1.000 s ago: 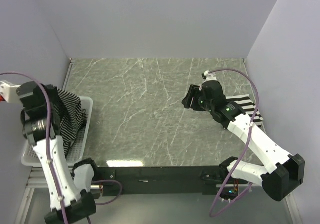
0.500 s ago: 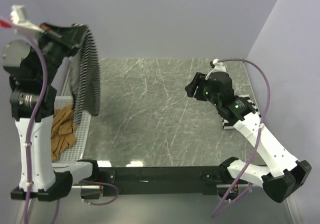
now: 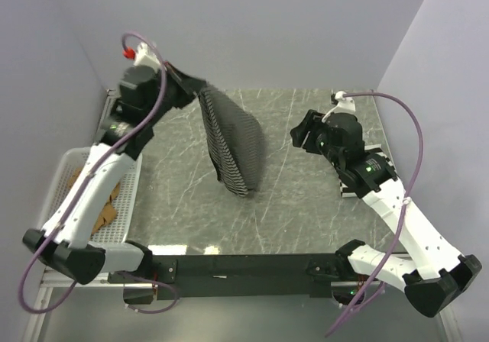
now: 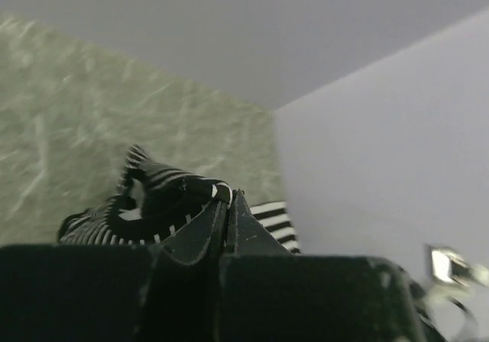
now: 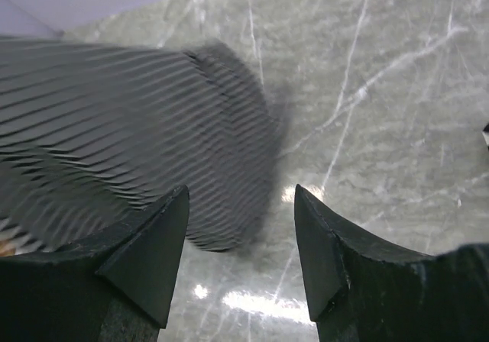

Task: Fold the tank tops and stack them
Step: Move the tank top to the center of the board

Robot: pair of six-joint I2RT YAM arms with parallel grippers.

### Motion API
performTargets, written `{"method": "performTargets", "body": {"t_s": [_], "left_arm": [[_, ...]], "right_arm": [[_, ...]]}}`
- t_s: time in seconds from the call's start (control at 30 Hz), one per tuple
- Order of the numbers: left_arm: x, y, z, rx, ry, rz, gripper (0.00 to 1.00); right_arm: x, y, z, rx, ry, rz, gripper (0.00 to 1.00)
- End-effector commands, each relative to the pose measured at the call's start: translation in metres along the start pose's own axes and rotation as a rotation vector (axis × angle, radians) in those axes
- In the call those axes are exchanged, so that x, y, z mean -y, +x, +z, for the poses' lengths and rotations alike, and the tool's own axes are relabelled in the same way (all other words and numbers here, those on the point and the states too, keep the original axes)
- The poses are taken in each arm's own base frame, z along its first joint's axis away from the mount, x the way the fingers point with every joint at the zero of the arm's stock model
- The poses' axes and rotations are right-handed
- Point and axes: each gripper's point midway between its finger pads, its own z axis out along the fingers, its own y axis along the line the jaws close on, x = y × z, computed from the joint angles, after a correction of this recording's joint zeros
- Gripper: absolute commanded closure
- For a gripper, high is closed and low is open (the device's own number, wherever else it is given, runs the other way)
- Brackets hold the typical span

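My left gripper [image 3: 192, 85] is shut on the black-trimmed neck of the thin-striped tank top [image 3: 233, 143], which hangs from it in the air over the middle of the table; its trim shows at my fingertips in the left wrist view [image 4: 179, 193]. In the right wrist view the top [image 5: 130, 120] fills the upper left. My right gripper [image 3: 299, 137] is open and empty, held to the right of the hanging top. The wide-striped tank top [image 3: 376, 162] lies at the right edge, mostly under my right arm. The tan-brown tank top [image 3: 103, 204] lies in the basket.
The white mesh basket [image 3: 130, 182] stands at the table's left edge. The table [image 3: 306, 212] is dark green marble with white veins. Plain walls close in the back and both sides.
My left arm has lifted the thin-striped top out of the basket and swung it right, over the table's middle. My right gripper has risen a little and stayed open.
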Motion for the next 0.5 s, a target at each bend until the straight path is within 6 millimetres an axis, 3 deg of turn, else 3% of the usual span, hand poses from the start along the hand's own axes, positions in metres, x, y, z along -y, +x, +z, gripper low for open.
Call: {"method": "performTargets", "body": {"t_s": [0.0, 0.03, 0.1, 0.13, 0.17, 0.2, 0.27, 0.37, 0.4, 0.47], "left_arm": [[-0.110, 0.037, 0.032, -0.012, -0.255, -0.140, 0.97], [-0.154, 0.041, 0.038, -0.019, -0.330, -0.180, 0.91], [-0.217, 0.072, 0.042, -0.083, -0.386, -0.267, 0.81], [-0.236, 0.086, 0.044, -0.117, -0.407, -0.286, 0.78], [-0.258, 0.105, 0.048, -0.167, -0.438, -0.296, 0.67], [-0.268, 0.118, 0.047, -0.206, -0.453, -0.297, 0.62], [-0.269, 0.129, 0.047, -0.226, -0.434, -0.280, 0.45], [-0.262, 0.141, 0.032, -0.228, -0.444, -0.228, 0.35], [-0.259, 0.153, 0.026, -0.251, -0.454, -0.207, 0.32], [-0.260, 0.156, 0.013, -0.241, -0.500, -0.168, 0.28]], "right_arm": [[0.009, 0.020, 0.012, -0.037, 0.027, -0.001, 0.36], [0.016, 0.038, 0.017, -0.078, 0.041, 0.002, 0.36], [0.018, 0.058, 0.025, -0.117, 0.027, 0.013, 0.36], [0.028, 0.082, 0.031, -0.165, 0.044, 0.010, 0.36], [0.029, 0.089, 0.036, -0.173, 0.044, 0.015, 0.36], [0.035, 0.103, 0.042, -0.207, 0.058, 0.009, 0.36], [0.048, 0.131, 0.052, -0.263, 0.096, 0.003, 0.36], [0.062, 0.155, 0.061, -0.297, 0.134, 0.002, 0.37], [0.069, 0.168, 0.063, -0.326, 0.150, 0.000, 0.37], [0.068, 0.173, 0.070, -0.322, 0.144, 0.007, 0.37]]}}
